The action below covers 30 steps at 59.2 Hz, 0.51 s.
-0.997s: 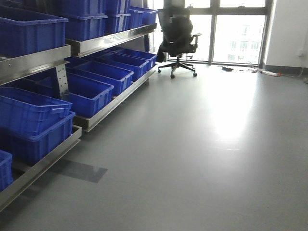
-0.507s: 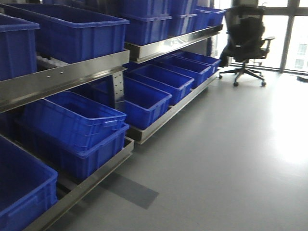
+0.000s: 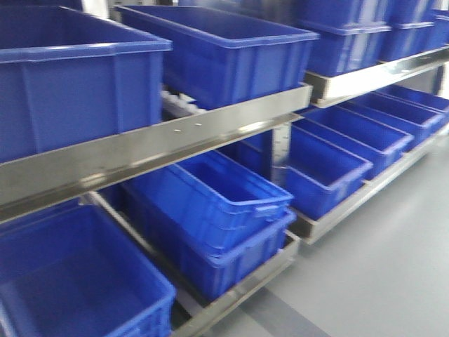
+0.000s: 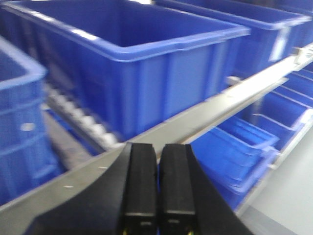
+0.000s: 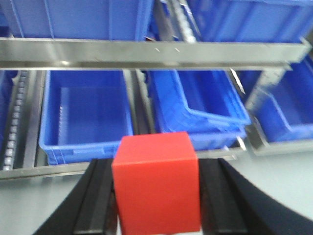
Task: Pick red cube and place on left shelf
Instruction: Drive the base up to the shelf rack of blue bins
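The red cube [image 5: 156, 183] sits between the black fingers of my right gripper [image 5: 157, 196], which is shut on it and holds it in the air in front of the rack. The left shelf [image 3: 175, 144] is a stainless-steel rack with a flat front rail, white rollers [image 4: 83, 120] and large dark blue bins [image 3: 224, 53]. It fills the front view and shows in the right wrist view [image 5: 146, 54]. My left gripper [image 4: 157, 147] is shut and empty, close to the shelf's front rail [image 4: 195, 122].
Lower-tier blue bins [image 3: 210, 203] sit stacked under the rail; one open bin [image 5: 88, 112] lies below the cube's line. Grey floor [image 3: 393, 274] lies at the right of the rack. A steel upright post [image 3: 279, 151] joins the tiers.
The front view has swung left and closer to the rack: the office chair and windows have left the frame and the blue bins now fill it.
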Each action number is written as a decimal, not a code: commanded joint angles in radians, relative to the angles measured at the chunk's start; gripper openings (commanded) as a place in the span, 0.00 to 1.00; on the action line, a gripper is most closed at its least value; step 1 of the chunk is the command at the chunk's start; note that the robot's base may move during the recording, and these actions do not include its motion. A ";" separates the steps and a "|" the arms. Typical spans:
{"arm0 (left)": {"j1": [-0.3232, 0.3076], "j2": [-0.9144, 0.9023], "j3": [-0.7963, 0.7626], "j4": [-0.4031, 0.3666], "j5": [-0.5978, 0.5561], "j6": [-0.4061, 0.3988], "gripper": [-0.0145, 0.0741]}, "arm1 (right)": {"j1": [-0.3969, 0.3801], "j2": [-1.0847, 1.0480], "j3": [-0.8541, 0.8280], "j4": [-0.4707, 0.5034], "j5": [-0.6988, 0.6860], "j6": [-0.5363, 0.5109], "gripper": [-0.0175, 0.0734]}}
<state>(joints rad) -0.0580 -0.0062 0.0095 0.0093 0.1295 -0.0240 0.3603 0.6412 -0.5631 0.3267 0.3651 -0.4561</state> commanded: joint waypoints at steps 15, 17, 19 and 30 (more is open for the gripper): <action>-0.006 -0.016 0.023 -0.003 -0.087 -0.001 0.28 | -0.004 0.002 -0.029 0.016 -0.076 -0.009 0.25; -0.006 -0.016 0.023 -0.003 -0.087 -0.001 0.28 | -0.004 0.002 -0.029 0.016 -0.076 -0.009 0.25; -0.006 -0.016 0.023 -0.003 -0.087 -0.001 0.28 | -0.004 0.002 -0.029 0.016 -0.076 -0.009 0.25; -0.006 -0.016 0.023 -0.003 -0.087 -0.001 0.28 | -0.004 0.002 -0.029 0.016 -0.076 -0.009 0.25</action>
<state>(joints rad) -0.0580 -0.0062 0.0095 0.0093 0.1295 -0.0240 0.3603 0.6412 -0.5631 0.3267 0.3651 -0.4561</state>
